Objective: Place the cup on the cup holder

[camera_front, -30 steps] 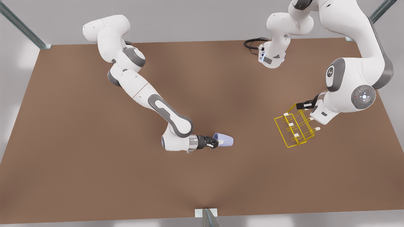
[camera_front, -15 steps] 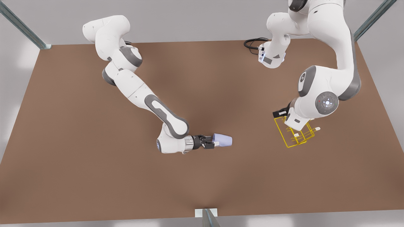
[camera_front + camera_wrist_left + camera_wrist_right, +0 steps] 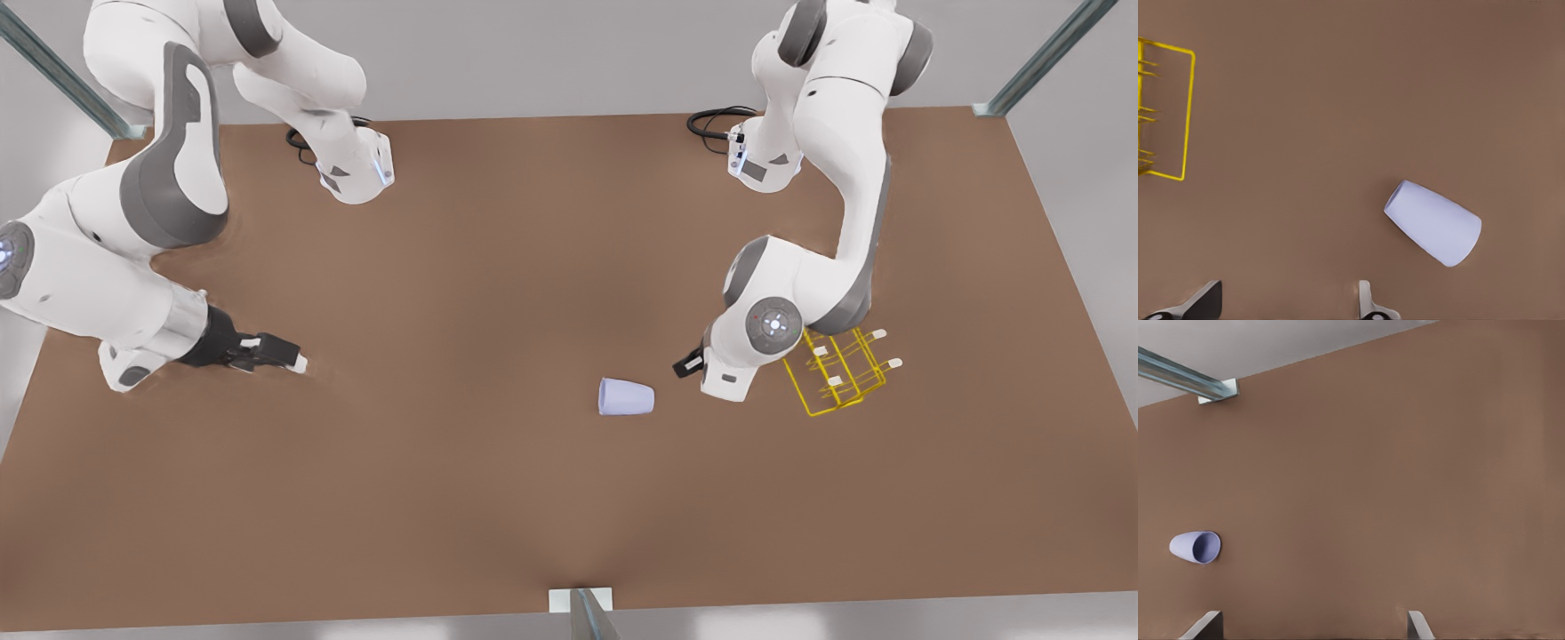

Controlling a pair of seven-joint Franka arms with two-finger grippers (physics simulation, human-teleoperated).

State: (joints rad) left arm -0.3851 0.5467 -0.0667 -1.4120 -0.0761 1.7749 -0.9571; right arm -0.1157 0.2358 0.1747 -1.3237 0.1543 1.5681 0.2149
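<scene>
Front view: the cup (image 3: 626, 396) lies on its side on the brown table (image 3: 498, 498), a little to the front view's right of the middle, with nothing holding it. Its wider end points toward the front view's left. The cup holder (image 3: 840, 373) stands on the table to the front view's right of the cup, well apart from it, its white-capped prongs pointing up and away.

The left gripper (image 3: 686, 364) hangs between the cup and the cup holder, nearer the cup, under the bent wrist of the arm on the front view's right. In the left wrist view the cup (image 3: 1433, 223) lies just beyond the fingertips (image 3: 1365, 301), which stand wide apart with nothing between them, and the edge of the yellow cup holder (image 3: 1183, 113) shows farther off at one side.

The right gripper (image 3: 283, 359) is far off at the front view's left edge of the table, high over the surface and pointing toward the cup. In the right wrist view its fingers (image 3: 1417, 624) are spread wide and empty, and the cup (image 3: 1195, 547) shows small and distant with its open mouth turned toward this camera. A metal frame post (image 3: 1185, 379) stands partway along the table's edge.
</scene>
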